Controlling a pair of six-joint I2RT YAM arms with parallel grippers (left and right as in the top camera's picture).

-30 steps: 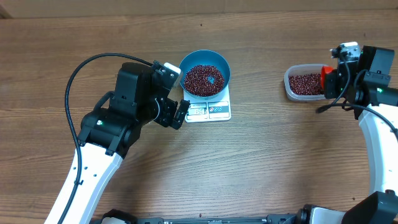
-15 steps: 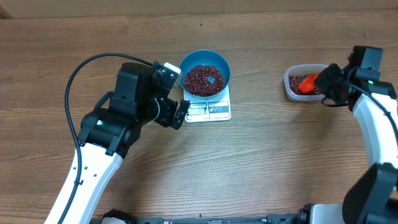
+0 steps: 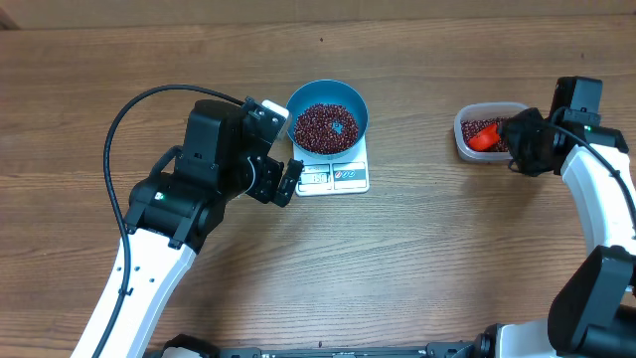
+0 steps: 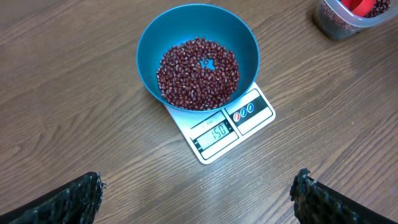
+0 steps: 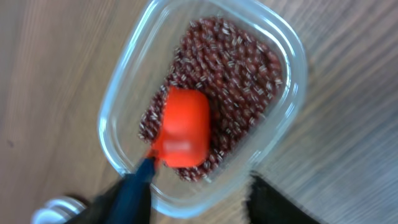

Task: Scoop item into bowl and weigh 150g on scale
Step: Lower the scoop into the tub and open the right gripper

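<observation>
A brown wood-grain table (image 3: pixel 417 259) fills the view under even light

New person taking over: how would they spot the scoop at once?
On the table, go to the right arm's side and find the clear tub of beans. The scoop lies inside on the beans. It is the only bright orange-red thing there, with a blue handle; the beans around it are dark maroon.

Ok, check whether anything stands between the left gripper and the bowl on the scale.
Nothing visible does. In the left wrist view the open left gripper faces the scale and the bowl on it across bare table. The tub with the scoop sits well off to the side, out of that path.
</observation>
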